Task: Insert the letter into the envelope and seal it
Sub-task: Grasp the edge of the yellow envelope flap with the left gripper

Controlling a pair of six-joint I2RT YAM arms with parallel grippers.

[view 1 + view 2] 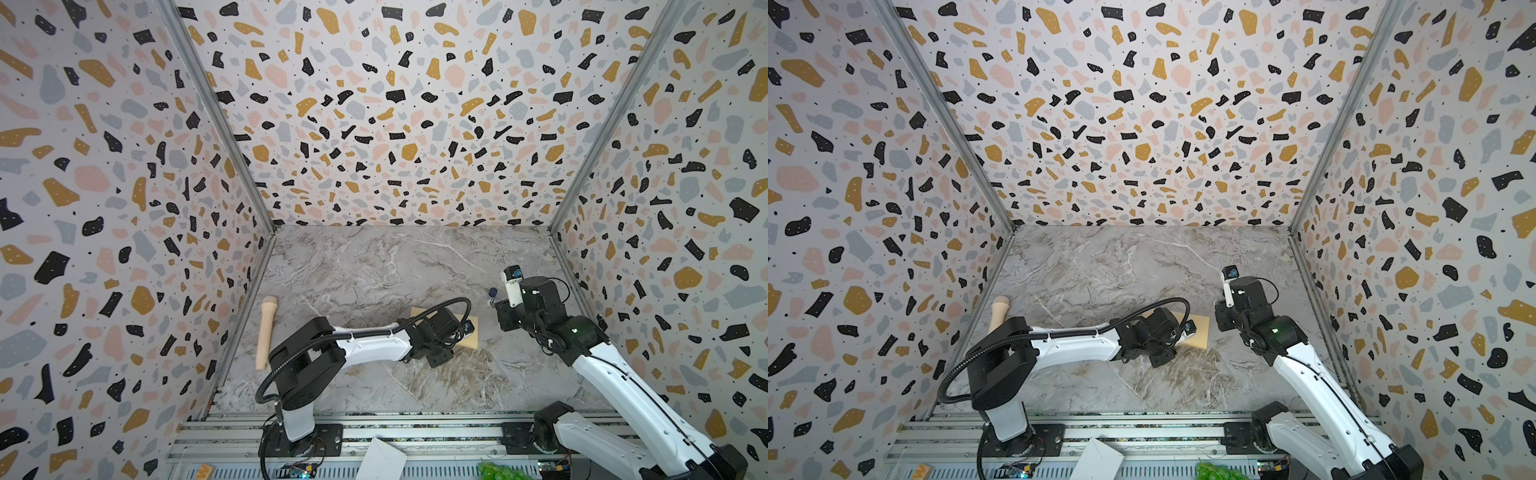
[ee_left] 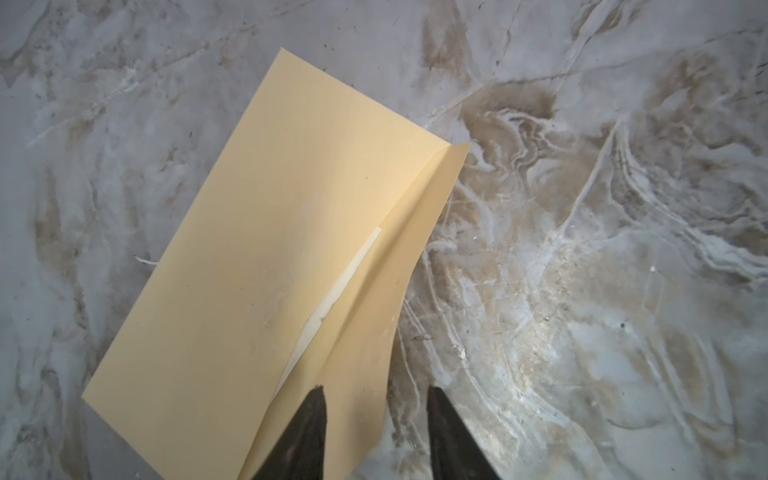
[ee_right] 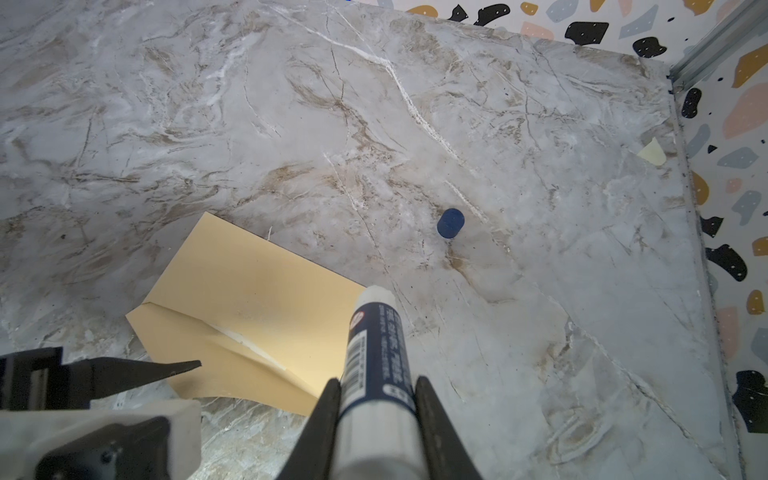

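Item count at this step was as follows: one envelope (image 2: 257, 249), one letter (image 2: 332, 299) (a single pale strip showed at the envelope mouth), one glue stick (image 3: 376, 345), one blue cap (image 3: 450, 223), and one small pale scrap of paper (image 3: 652, 153). Also counted were one beige wooden rod (image 1: 266, 332), one white folded paper (image 1: 380, 461), and one green grape bunch (image 1: 496, 471). Two arms were present, the left arm (image 1: 374, 345) and the right arm (image 1: 623, 382), with two grippers in total: one left gripper (image 2: 376, 395) and one right gripper (image 3: 377, 379).
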